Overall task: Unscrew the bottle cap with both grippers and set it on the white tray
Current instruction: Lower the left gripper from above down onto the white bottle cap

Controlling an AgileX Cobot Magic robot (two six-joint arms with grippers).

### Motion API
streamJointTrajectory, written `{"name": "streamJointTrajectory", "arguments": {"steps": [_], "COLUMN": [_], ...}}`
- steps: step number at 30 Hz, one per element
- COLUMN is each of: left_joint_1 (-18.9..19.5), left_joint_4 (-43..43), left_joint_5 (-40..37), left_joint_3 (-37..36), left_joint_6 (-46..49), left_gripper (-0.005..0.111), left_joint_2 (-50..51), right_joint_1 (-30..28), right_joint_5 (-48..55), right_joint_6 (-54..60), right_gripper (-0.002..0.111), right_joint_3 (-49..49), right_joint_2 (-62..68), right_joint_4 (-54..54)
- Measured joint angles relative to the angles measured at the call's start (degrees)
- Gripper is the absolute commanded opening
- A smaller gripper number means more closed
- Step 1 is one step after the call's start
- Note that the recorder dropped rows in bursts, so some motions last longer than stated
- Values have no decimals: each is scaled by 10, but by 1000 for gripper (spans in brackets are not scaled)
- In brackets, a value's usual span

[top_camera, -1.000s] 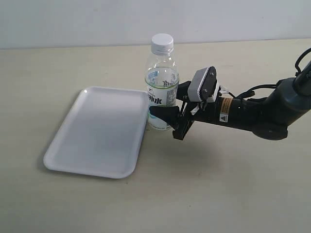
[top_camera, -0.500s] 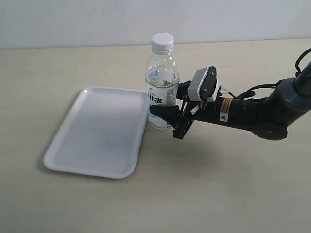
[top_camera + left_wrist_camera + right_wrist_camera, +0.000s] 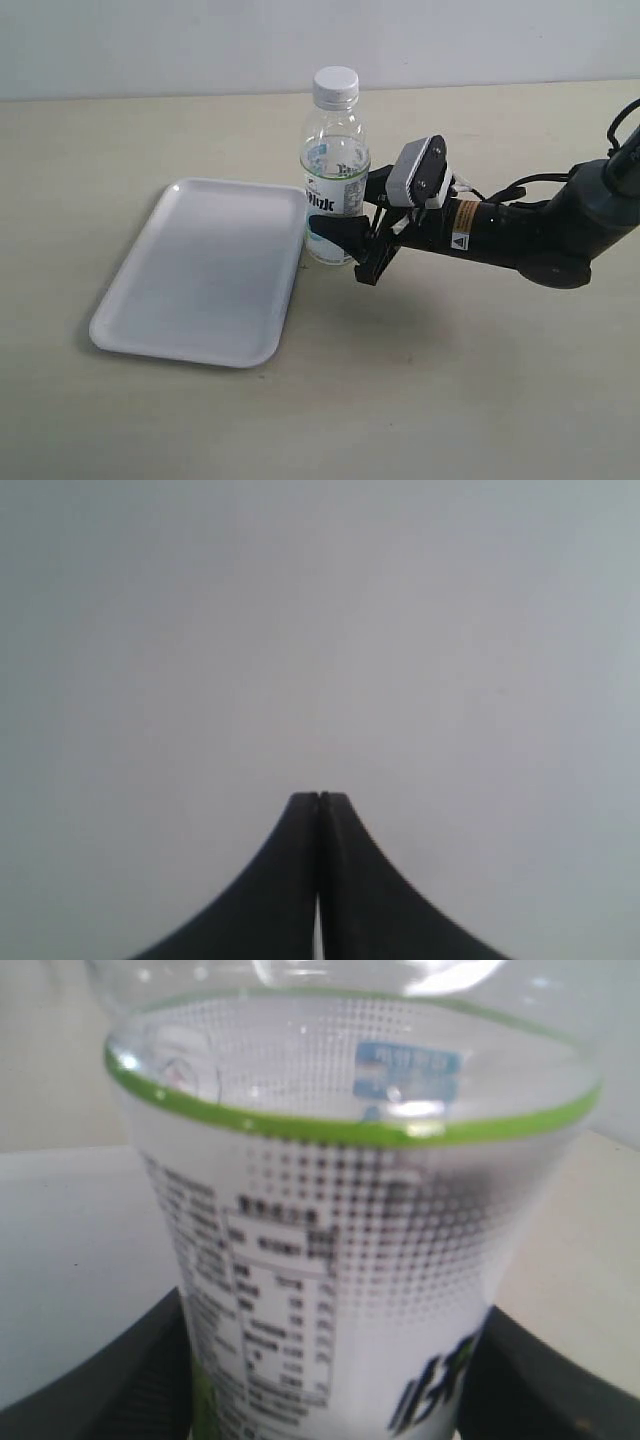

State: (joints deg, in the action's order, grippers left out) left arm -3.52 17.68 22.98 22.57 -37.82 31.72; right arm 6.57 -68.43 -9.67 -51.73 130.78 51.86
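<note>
Clamped on the dotted white label of the clear plastic bottle [image 3: 334,165] with the right gripper [image 3: 340,228], a black finger [image 3: 120,1380] at each side. Pinched tip against tip with the left gripper [image 3: 319,802], facing blank grey. Atop the bottle, ribbed white bottle cap [image 3: 335,86] screwed on; just beside the bottle's base, smooth low-rimmed white tray [image 3: 200,275] on beige table [image 3: 450,380].

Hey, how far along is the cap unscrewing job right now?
Early. Done: the right claw is shut on the small clear plastic bottle, at its label. In hand: nothing more; the left claw is shut, facing blank background. Left: the small round white screw cap sits on the neck, not yet on the flat rectangular white tray.
</note>
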Motion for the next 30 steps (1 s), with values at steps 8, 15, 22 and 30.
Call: {"name": "streamJointTrajectory", "arguments": {"steps": [8,15,22,30], "left_joint_1": [-50,-122,-167,-173], "left_joint_4": [274,394,402,158], "left_joint_5": [-193,-278,-482,-727], "left_joint_3": [206,310,428,546], "left_joint_6": [-95,-62,158,520], "left_gripper": [0,0,0,0], "left_joint_2": [282,416,515,600], "right_joint_1": [0,0,0,0], "right_joint_5": [0,0,12,14], "right_joint_6": [0,0,0,-1], "right_gripper": [1,1,1,1], "right_joint_3": [0,0,-11,-12], "right_joint_2": [0,0,0,0], "right_joint_4": [0,-1,-1,-1]}}
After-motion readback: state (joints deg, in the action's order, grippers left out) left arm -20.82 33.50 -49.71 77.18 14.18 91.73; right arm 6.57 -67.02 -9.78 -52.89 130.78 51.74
